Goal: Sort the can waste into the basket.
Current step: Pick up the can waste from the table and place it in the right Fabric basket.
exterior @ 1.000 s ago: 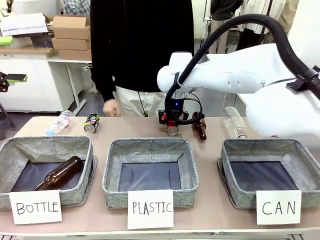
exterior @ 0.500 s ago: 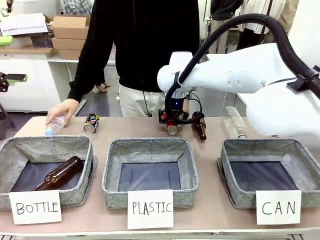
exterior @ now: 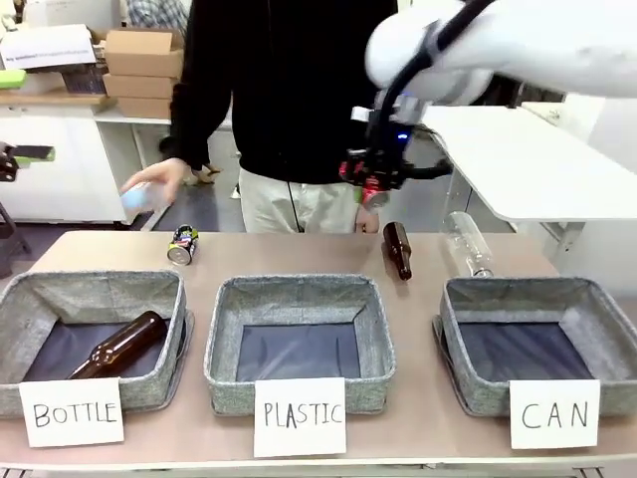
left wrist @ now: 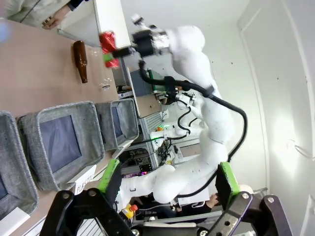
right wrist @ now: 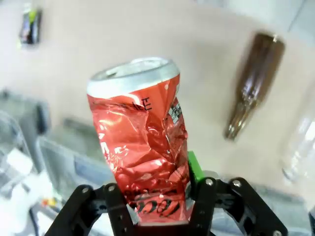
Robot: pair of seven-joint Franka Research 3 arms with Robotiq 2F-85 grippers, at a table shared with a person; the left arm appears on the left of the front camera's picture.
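My right gripper (exterior: 375,182) hangs high above the table's far middle, shut on the crushed red can (exterior: 374,189). In the right wrist view the red can (right wrist: 140,142) stands upright between the right gripper's (right wrist: 157,209) jaws. The black printed can (exterior: 182,245) lies on the table at the far left, also seen as the black can (right wrist: 29,24). The grey basket (exterior: 537,290) with the "CAN" card (exterior: 554,411) sits at the front right, its dark floor bare. My left gripper (left wrist: 167,184) is open and holds nothing; far off in its view is the red can (left wrist: 108,43).
A brown bottle (exterior: 397,249) and a clear bottle (exterior: 468,243) lie behind the CAN basket's left side. The "PLASTIC" basket (exterior: 299,289) is in the middle; the "BOTTLE" basket (exterior: 95,285) at left holds a brown bottle. The person's hand (exterior: 159,179) holds a plastic bottle.
My right gripper has risen from the table with the red can. The person's hand took the plastic bottle from the table's left and lifted it.
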